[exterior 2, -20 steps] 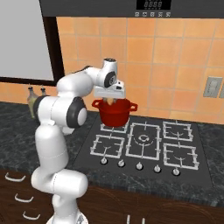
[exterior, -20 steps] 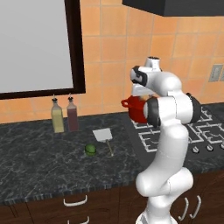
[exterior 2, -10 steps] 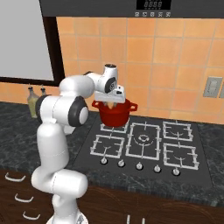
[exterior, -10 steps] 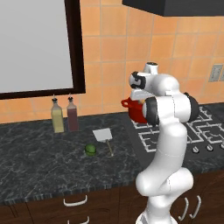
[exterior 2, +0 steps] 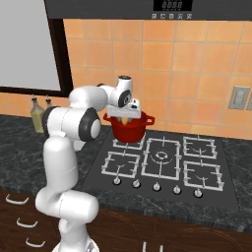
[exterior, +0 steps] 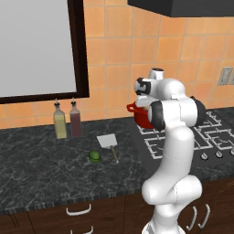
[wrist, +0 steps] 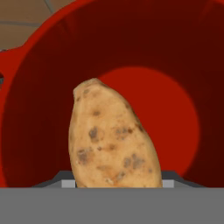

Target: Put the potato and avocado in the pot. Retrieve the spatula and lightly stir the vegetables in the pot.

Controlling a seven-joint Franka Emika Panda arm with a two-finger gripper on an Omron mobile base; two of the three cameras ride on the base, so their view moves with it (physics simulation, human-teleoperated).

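One vegetable in hand: the potato (wrist: 113, 140) sits at the gripper (exterior 2: 126, 114), which is closed around it; the fingers themselves show on either side of it at the bottom of the hand view.
Gripper position: right over the mouth of the pot (exterior 2: 129, 129), tips pointing down into the dark red inside.
Pot: on the far left burner of the stove (exterior 2: 162, 157), with nothing lying on the bare red floor seen past the potato.
Avocado: on the dark counter (exterior: 41, 160), well left of the stove, near the front of the spatula (exterior: 109, 144).
Spatula: flat on the counter, blade toward the wall, handle toward the near edge, just right of the avocado (exterior: 94, 156).
Step in hand: my reading is the potato is about to be let go into the pot; avocado and stirring are not yet done.
Risk, drop: released from this height, the potato may bounce or roll against the wall; it looks centred enough to stay inside.
Risk, rim: lowering off-centre could knock the rim and shift the pot on its burner.
Risk, next pick: the avocado is round and could roll away from the fingers, perhaps into the spatula handle.
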